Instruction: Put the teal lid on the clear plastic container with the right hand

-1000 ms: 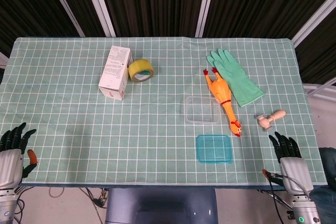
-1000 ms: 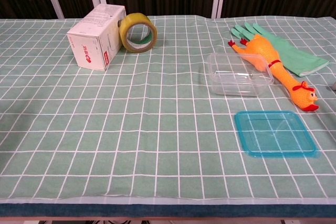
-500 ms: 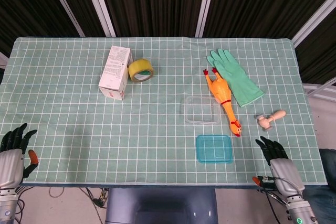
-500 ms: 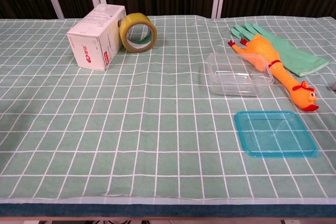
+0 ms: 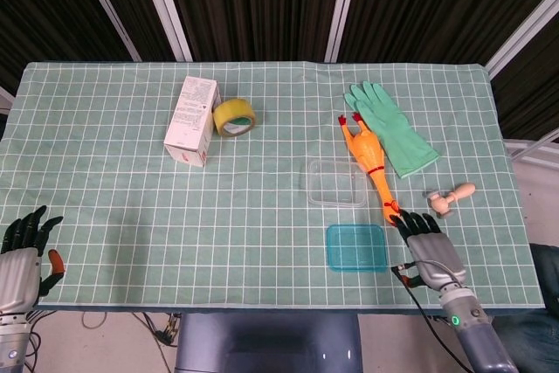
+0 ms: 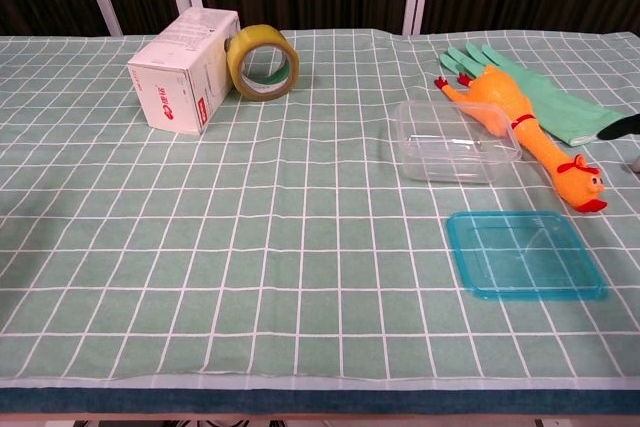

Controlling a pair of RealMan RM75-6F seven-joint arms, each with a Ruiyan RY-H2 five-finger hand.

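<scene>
So the teal lid (image 5: 356, 247) is lying flat on the checked tablecloth (image 5: 131, 198), just to the inner side of the right hand (image 5: 425, 248), and the clear plastic container (image 5: 335, 183) sits a bit further out from the hand, past the lid's far edge, open side up and empty as far as I can tell. The right hand sits just beside the lid's edge, fingers apart and holding nothing, fingertips pointing away from the robot toward the head of the rubber chicken (image 5: 370, 167), which looks very near or touching them, hard to call from the head view. My guess on handling: that lid looks like thin, light, fairly stiff plastic with a raised rim, glossy, so probably slippery, and it lies flush on cloth, so there's nothing to get under easily. I'd go for the near edge on the hand's side, thumb under the rim and fingers on top, maybe nudging it to tilt up first. Squeezing hard likely just flexes it or pops it out. The container looks light too, so pushing the lid down could shove it around. The left hand (image 5: 22, 245) is way off on the opposite side from all this, at the table's near edge, fingers spread, nothing in it. The chest view barely catches the right hand, so no help there.
</scene>
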